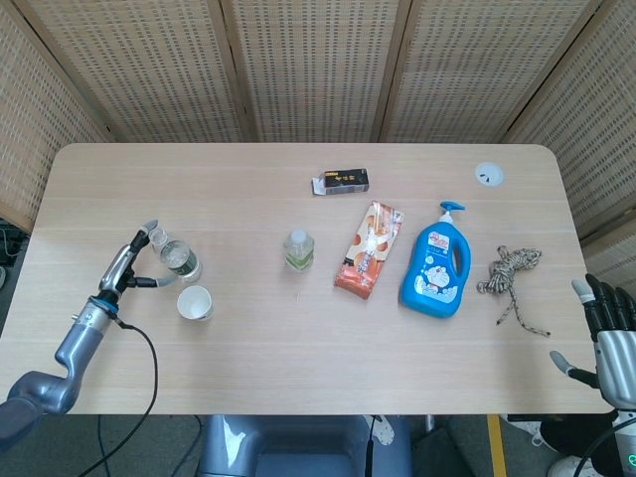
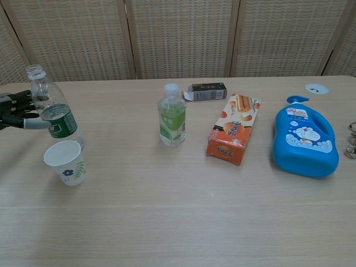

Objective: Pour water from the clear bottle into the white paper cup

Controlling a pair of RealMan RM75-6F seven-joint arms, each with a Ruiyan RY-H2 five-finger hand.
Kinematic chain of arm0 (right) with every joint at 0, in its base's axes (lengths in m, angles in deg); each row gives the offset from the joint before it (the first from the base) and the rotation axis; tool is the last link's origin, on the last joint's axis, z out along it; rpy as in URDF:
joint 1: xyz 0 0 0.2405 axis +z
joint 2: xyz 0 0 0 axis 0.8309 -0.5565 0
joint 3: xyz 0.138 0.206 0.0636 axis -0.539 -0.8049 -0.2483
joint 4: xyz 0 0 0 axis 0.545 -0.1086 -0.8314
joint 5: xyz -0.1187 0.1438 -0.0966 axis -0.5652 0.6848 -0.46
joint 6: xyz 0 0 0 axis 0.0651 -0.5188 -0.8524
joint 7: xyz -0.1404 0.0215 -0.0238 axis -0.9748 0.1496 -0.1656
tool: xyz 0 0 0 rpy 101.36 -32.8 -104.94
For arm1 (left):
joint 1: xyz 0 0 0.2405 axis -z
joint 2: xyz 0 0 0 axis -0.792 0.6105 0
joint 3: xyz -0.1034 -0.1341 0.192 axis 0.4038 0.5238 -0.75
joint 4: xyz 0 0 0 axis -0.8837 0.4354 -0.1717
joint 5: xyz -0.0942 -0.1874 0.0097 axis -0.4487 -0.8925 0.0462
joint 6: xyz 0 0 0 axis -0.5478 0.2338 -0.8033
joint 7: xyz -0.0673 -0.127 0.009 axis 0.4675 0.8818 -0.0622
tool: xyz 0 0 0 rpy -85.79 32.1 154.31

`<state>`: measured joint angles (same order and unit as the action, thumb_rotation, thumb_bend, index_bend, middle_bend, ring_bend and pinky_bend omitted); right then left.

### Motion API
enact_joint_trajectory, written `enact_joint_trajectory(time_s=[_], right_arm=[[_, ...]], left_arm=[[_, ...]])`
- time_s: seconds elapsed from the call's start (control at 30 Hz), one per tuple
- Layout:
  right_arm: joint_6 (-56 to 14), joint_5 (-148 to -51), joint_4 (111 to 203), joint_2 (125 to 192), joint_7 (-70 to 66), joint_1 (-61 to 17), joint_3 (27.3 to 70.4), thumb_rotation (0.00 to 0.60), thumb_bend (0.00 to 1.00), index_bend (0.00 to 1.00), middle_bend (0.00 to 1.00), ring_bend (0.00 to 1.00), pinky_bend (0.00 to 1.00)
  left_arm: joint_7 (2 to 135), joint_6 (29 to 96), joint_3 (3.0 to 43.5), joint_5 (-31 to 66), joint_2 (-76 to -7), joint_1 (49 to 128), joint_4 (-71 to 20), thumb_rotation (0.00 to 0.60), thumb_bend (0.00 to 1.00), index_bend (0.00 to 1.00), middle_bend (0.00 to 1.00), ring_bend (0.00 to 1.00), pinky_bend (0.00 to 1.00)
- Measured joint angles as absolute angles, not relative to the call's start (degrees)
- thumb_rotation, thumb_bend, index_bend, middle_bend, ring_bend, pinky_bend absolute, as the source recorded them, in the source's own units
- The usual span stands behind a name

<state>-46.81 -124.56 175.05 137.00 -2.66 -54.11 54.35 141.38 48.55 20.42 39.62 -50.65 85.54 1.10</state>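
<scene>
The tall clear plastic bottle with a green label [image 2: 51, 108] stands upright on the pale wooden counter [image 1: 298, 328], with its cap off. The left hand [image 2: 15, 111] is beside it, and its fingers [image 1: 134, 260] are spread apart and hold nothing. One fingertip may touch the bottle's side, but I cannot tell for sure.

The small white paper cup with a leaf print [image 2: 67, 162] sits just in front of the bottle, close to one of the fingertips. It looks light and thin, with a wide open top.

What could go wrong? The bottle is thin, smooth and tall. A bump from the fingers could knock it over, and water would run out of the open top. The falling bottle could hit the cup too, because the cup is so close and so light. A hard squeeze could also push water up and out.

The right hand [image 1: 608, 336] is far away at the other end of the counter, with its fingers apart and nothing in them.
</scene>
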Motion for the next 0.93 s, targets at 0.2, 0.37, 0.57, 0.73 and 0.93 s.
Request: enact_joint_trajectory(time_s=[0.2, 0.37, 0.57, 0.73, 0.93], right_arm=[[-47.5, -125.1, 175.2, 136.8, -2.4, -54.4, 54.5, 0.600, 0.00, 0.00, 0.00, 0.00, 0.00], [-47.8, -125.3, 175.3, 136.6, -1.9, -54.6, 54.5, 0.600, 0.00, 0.00, 0.00, 0.00, 0.00], [-47.7, -125.2, 175.3, 136.5, -1.8, -54.5, 54.4, 0.600, 0.00, 0.00, 0.00, 0.00, 0.00], [-48.0, -125.5, 175.4, 136.4, -1.6, -54.7, 54.5, 0.600, 0.00, 0.00, 0.00, 0.00, 0.00], [-48.8, -125.9, 175.3, 136.0, -0.2, -55.1, 54.5, 0.600, 0.00, 0.00, 0.00, 0.00, 0.00]], left_arm=[[139.8, 47.7, 17.6, 42.0, -41.0, 85.1, -6.1, 0.600, 0.15, 0.00, 0.00, 0.00, 0.00], [136.3, 47.7, 16.0, 42.4, -32.6, 84.2, -11.6, 0.600, 0.15, 0.00, 0.00, 0.00, 0.00], [120.8, 52.2, 16.6, 38.3, -28.5, 80.5, -17.5, 0.600, 0.13, 0.00, 0.00, 0.00, 0.00], [98.8, 61.9, 18.1, 32.7, -25.8, 75.6, -27.9, 0.600, 0.13, 0.00, 0.00, 0.00, 0.00], [77.4, 77.9, 18.4, 30.2, -23.7, 68.6, -42.5, 0.600, 0.11, 0.00, 0.00, 0.00, 0.00]])
